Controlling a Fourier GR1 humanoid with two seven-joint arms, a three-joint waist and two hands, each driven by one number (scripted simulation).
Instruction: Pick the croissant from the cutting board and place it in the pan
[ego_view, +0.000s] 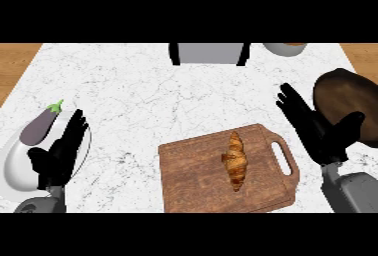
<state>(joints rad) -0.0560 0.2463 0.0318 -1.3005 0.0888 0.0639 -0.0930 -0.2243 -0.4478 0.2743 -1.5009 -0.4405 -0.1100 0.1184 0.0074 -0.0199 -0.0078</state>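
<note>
- tabletop (148, 85): wide bare stretch across the middle and upper left of the frame, so there's room to swing. Its edges are at far left and far right.
- cutting board (192, 175): lower centre, handle end pointing right. It may slide if the grasp drags sideways.
- pan (347, 95): right edge of frame, partly cut off and close to the tabletop's edge. A nudge could shift it outward.
- plate (15, 165) with eggplant (40, 125): lower left, well apart from the path.
- right hand (314, 127): fingers spread apart, holding nothing, between board and pan and overlapping the pan's rim. Risk of clipping the rim when pulling back.
- left hand (59, 155): fingers straight, resting over the plate.
- croissant (235, 160): lying crosswise near the board's centre, untouched. Tapered and narrow, so it could roll or slip out.
</note>
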